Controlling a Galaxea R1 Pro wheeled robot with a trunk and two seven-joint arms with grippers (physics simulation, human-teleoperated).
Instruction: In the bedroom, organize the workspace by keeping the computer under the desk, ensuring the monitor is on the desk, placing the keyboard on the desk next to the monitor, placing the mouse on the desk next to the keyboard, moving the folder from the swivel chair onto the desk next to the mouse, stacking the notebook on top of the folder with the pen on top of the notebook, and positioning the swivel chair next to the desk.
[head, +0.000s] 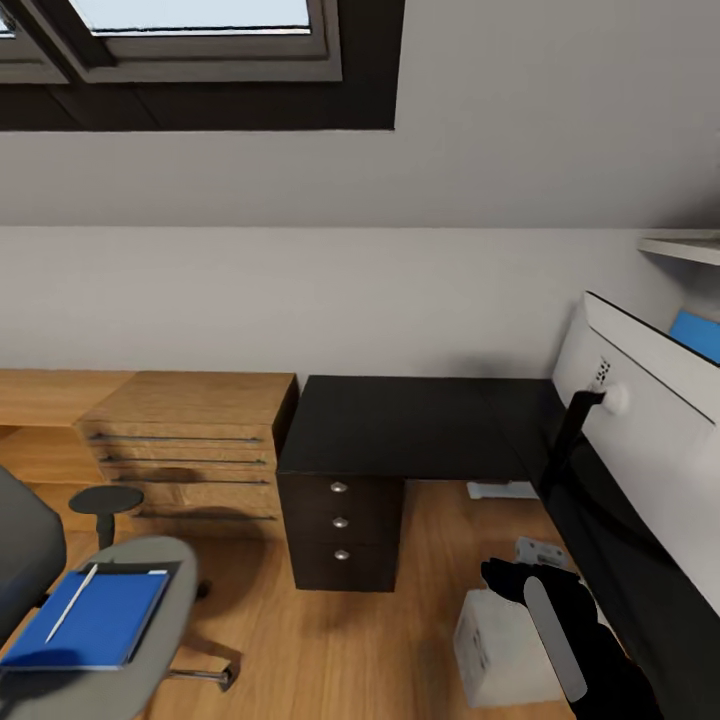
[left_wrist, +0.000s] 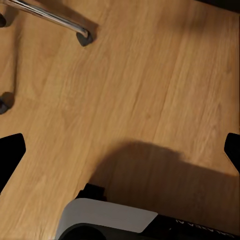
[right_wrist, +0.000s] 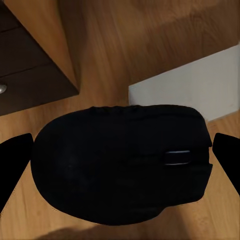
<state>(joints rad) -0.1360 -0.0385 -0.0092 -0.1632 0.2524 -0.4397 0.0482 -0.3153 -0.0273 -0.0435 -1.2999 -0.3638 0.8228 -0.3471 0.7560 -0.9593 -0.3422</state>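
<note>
The right wrist view shows what the head view barely resolves: the black mouse (right_wrist: 120, 165) sits between the right gripper (right_wrist: 120, 160)'s two black fingertips (right_wrist: 12, 160), which press against its ends, so this claw is clamped on the mouse above the wooden floor (right_wrist: 150, 45). Beyond the claw lie the black drawer unit (right_wrist: 25, 65) and a pale corner of the computer (right_wrist: 200, 85). In the head view the right arm (head: 570, 630) reaches forward and down, dark and low at the right, its claw above the silver tower lying on the floor beside the desk (head: 400, 420).

The head view alone shows the swivel chair (head: 120, 600) well to the left of that claw, carrying the blue folder (head: 100, 620) with the pen (head: 72, 602) lying on it, and the monitor (head: 640, 400) seen from its white back to the claw's right.

The left wrist view looks down on bare floor; the left gripper (left_wrist: 120, 150)'s fingertips stand wide apart with nothing between them, a chrome chair leg (left_wrist: 50, 17) beyond.
</note>
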